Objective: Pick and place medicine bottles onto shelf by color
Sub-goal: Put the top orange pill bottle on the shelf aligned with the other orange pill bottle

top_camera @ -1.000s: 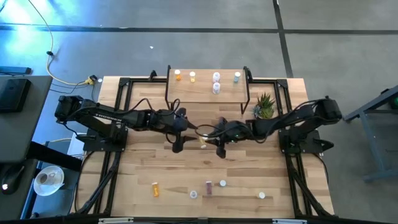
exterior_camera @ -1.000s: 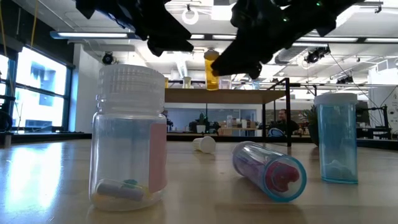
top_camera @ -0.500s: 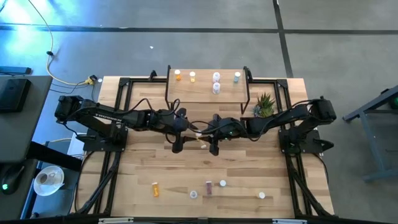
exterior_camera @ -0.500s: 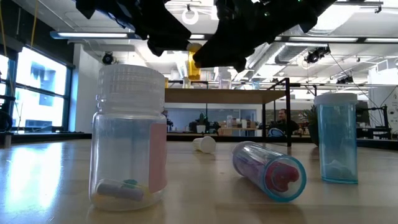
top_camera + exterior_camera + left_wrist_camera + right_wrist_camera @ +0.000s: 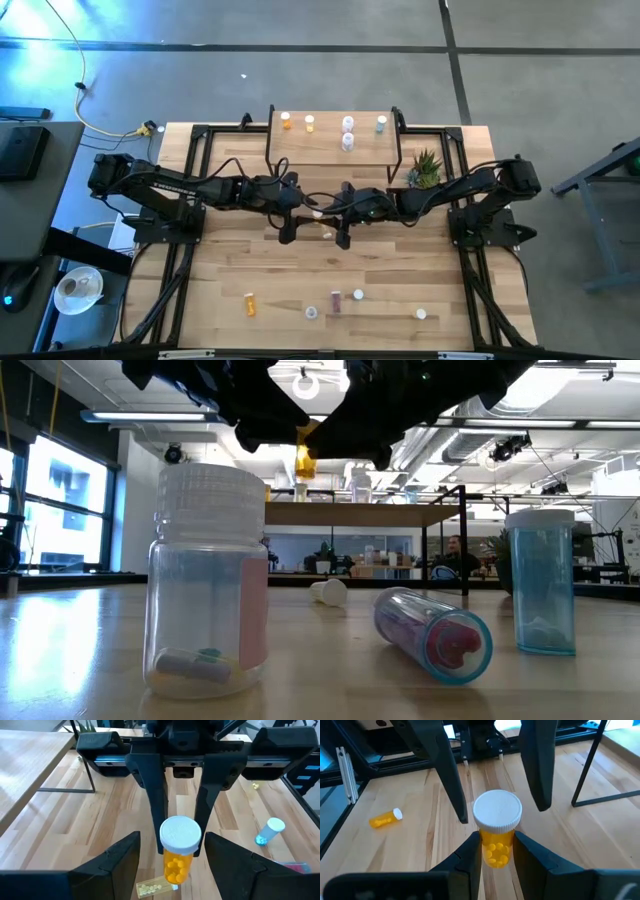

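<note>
Right gripper (image 5: 496,851) clamped on orange bottle (image 5: 496,836), held above table (image 5: 400,270) centre, in front of shelf (image 5: 330,150). Left gripper (image 5: 172,855) spread wide, fingers flanking same bottle's white cap, not touching.

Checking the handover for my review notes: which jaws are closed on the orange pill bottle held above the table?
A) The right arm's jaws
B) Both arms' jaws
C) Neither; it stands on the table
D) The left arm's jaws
A. In the right wrist view the right gripper pinches the orange bottle on both sides, while the left gripper stands open around it, its jaws apart from the bottle.
</note>
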You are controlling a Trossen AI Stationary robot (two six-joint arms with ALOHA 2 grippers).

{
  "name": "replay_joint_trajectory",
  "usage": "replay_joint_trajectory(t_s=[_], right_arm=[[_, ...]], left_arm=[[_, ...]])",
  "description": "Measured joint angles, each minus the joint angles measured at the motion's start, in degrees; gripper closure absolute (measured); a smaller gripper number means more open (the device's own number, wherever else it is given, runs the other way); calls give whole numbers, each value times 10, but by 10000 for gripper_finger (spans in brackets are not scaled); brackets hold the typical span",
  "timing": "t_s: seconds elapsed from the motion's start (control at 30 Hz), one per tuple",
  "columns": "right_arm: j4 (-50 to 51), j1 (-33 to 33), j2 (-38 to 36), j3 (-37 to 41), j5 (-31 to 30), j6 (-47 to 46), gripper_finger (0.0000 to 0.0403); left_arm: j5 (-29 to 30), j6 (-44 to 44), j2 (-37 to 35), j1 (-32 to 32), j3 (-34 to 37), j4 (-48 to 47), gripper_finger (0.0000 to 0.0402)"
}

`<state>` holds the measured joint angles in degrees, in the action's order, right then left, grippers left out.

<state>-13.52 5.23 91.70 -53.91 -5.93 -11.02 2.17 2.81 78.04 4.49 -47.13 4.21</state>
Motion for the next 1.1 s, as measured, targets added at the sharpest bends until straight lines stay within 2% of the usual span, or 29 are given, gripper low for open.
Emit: replay_joint_trajectory(t_s=[0.67, 1.1], right_arm=[[0, 0, 0, 0, 0, 0, 314], [0, 0, 0, 0, 0, 10, 301]], left_arm=[[0, 0, 0, 0, 0, 5, 288], [0, 0, 0, 0, 0, 5, 295]])
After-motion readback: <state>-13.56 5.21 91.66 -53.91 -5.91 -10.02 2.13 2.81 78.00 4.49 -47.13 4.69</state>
